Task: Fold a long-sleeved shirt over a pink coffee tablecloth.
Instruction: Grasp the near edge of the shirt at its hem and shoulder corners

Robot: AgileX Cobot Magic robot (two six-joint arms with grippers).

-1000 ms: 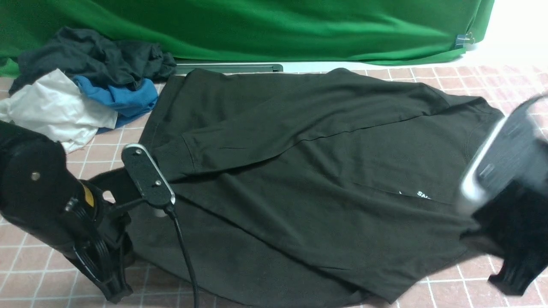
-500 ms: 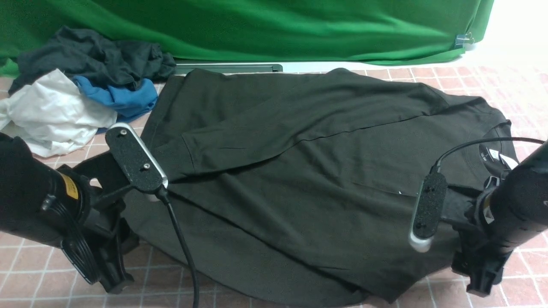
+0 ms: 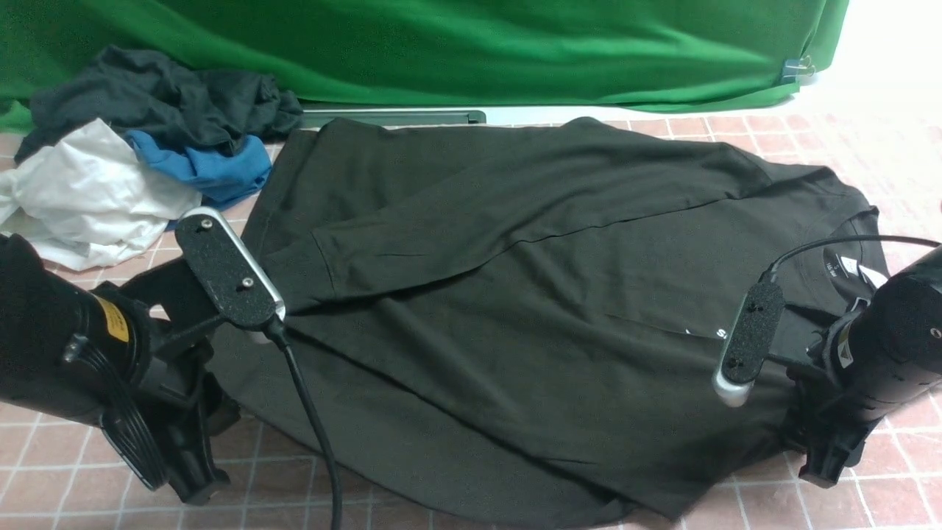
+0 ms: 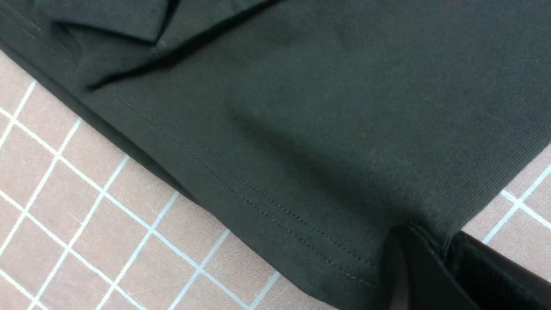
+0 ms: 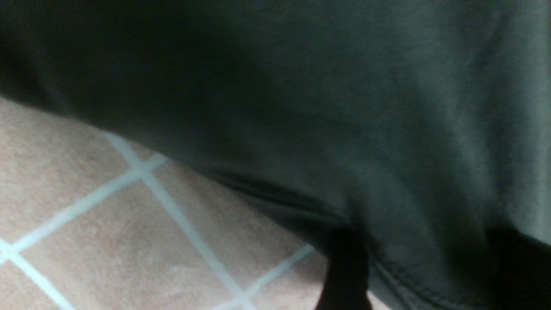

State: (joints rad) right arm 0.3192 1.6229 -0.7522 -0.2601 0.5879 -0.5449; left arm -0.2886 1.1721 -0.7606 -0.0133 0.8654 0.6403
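The black long-sleeved shirt [image 3: 515, 294] lies spread over the pink coffee tablecloth [image 3: 868, 508], one sleeve folded across its body and its white neck label [image 3: 839, 266] showing at the right. My left gripper [image 3: 210, 416] is raised at the shirt's left end. In the left wrist view that gripper [image 4: 434, 245] is shut on the stitched hem [image 4: 258, 202]. My right gripper [image 3: 813, 442] sits low at the shirt's near right edge, below the collar. In the right wrist view it [image 5: 430, 267] is open, with a fold of shirt [image 5: 387, 129] between its two dark fingers.
A heap of black, blue and white garments [image 3: 147, 140] lies at the far left of the table. The green backdrop [image 3: 471, 44] hangs along the back edge. A black cable [image 3: 309, 412] drapes from my left wrist over the shirt's near part.
My right arm has swung in from the right and dropped to the shirt's near right edge, its jaws now apart around the fabric. The left arm rose slightly, still gripping the hem.
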